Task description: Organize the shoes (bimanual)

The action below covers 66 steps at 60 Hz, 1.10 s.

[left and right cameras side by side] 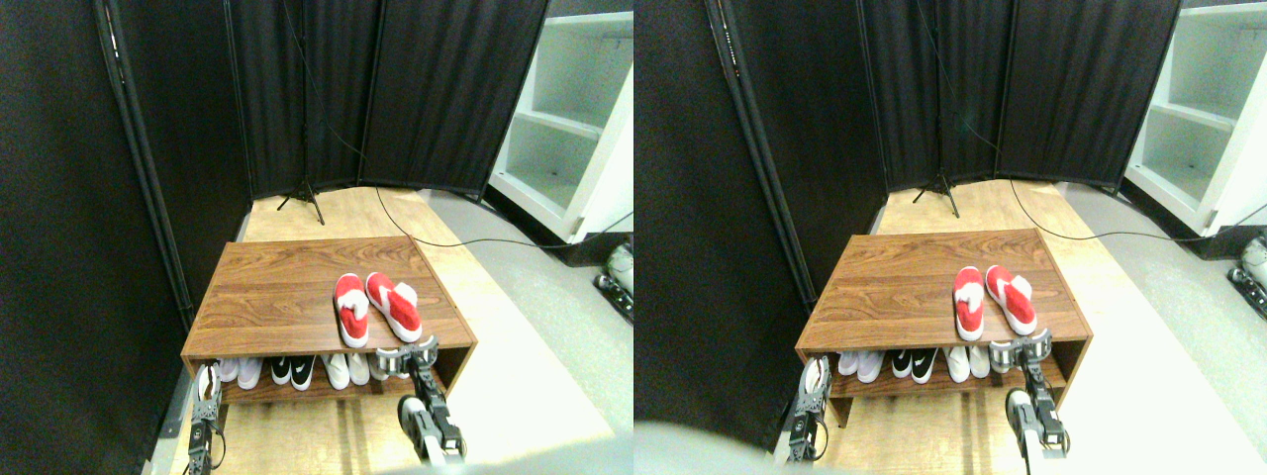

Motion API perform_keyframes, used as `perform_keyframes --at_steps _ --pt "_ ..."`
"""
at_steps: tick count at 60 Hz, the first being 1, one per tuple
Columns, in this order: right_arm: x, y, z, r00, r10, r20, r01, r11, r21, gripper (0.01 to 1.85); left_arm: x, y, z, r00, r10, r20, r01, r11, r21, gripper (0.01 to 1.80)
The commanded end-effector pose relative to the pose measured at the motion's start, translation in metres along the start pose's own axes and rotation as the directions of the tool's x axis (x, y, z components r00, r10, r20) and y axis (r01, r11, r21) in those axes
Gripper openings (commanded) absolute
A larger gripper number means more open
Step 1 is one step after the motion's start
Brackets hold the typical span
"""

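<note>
Shoes (376,307), 2 bright red slip-ons with white patches, side by side mid-frame on wooden rack (267,297), right gripper (416,356) just below them, left gripper (206,391) lower left, can't tell either claw's opening.

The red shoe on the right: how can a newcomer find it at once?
Find the low wooden rack before the black curtains. Two red shoes lie on its top, near the front right. Take the right shoe, which angles outward; the left shoe lies straighter, and the shoes below are white or black-and-white.
</note>
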Motion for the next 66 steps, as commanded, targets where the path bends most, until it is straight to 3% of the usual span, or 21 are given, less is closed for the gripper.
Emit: perform_keyframes --at_steps 1,17,22,27,29,33,37,38,39,41,48,56,60,62,66 --pt "-0.012 0.019 0.003 0.996 0.092 0.009 -0.091 0.996 -0.023 1.59 0.002 -0.003 -0.001 1.0 -0.031 0.0 0.031 1.0 0.0 0.09" --pt "-0.053 0.031 0.029 0.984 0.165 0.072 -0.163 0.986 -0.036 1.45 0.005 -0.002 -0.003 1.0 -0.03 -0.008 0.03 0.999 -0.01 0.08" --pt "-0.063 0.036 0.043 0.973 0.191 0.13 -0.185 0.981 -0.056 1.15 0.008 -0.001 -0.003 1.0 -0.029 -0.009 0.029 0.999 -0.014 0.08" --pt "-0.075 0.041 0.059 0.954 0.226 0.197 -0.208 0.972 -0.11 0.76 0.01 -0.001 -0.004 1.0 -0.026 -0.006 0.025 1.0 -0.013 0.08" --pt "-0.076 0.041 0.061 0.953 0.225 0.205 -0.207 0.973 -0.103 0.71 0.01 -0.001 -0.004 1.0 -0.026 -0.007 0.025 1.0 -0.014 0.08" --pt "-0.082 0.045 0.073 0.931 0.25 0.267 -0.22 0.966 -0.138 0.41 0.012 -0.001 -0.005 1.0 -0.028 -0.003 0.028 1.0 -0.012 0.07" --pt "-0.084 0.05 0.082 0.895 0.259 0.363 -0.191 0.958 -0.212 0.16 0.014 -0.001 -0.006 1.0 -0.025 -0.002 0.025 1.0 -0.009 0.08" --pt "-0.084 0.05 0.082 0.895 0.259 0.363 -0.191 0.958 -0.212 0.16 0.014 -0.001 -0.006 1.0 -0.025 -0.002 0.025 1.0 -0.009 0.08" --pt "-0.082 0.051 0.086 0.889 0.262 0.376 -0.196 0.959 -0.205 0.04 0.014 -0.001 -0.006 1.0 -0.026 0.0 0.026 1.0 -0.008 0.08" --pt "-0.081 0.051 0.089 0.885 0.265 0.383 -0.196 0.958 -0.21 0.01 0.014 -0.001 -0.006 1.0 -0.026 -0.001 0.026 1.0 -0.008 0.07" --pt "-0.065 0.056 0.096 0.856 0.293 0.426 -0.176 0.94 -0.292 0.01 0.016 -0.002 -0.007 1.0 -0.026 -0.008 0.026 1.0 -0.012 0.06" --pt "-0.042 0.058 0.103 0.857 0.305 0.415 -0.177 0.931 -0.32 0.01 0.016 -0.001 -0.006 1.0 -0.026 -0.012 0.026 1.0 -0.008 0.07" --pt "-0.029 0.058 0.108 0.867 0.28 0.412 -0.176 0.946 -0.274 0.01 0.015 0.0 -0.006 1.0 -0.027 -0.008 0.027 1.0 -0.008 0.07" --pt "-0.018 0.057 0.111 0.862 0.279 0.423 -0.156 0.94 -0.304 0.01 0.015 0.0 -0.005 1.0 -0.029 -0.009 0.029 1.0 -0.006 0.07" --pt "-0.006 0.057 0.115 0.865 0.275 0.42 -0.141 0.936 -0.322 0.01 0.014 0.0 -0.005 1.0 -0.031 0.001 0.031 1.0 0.002 0.07"
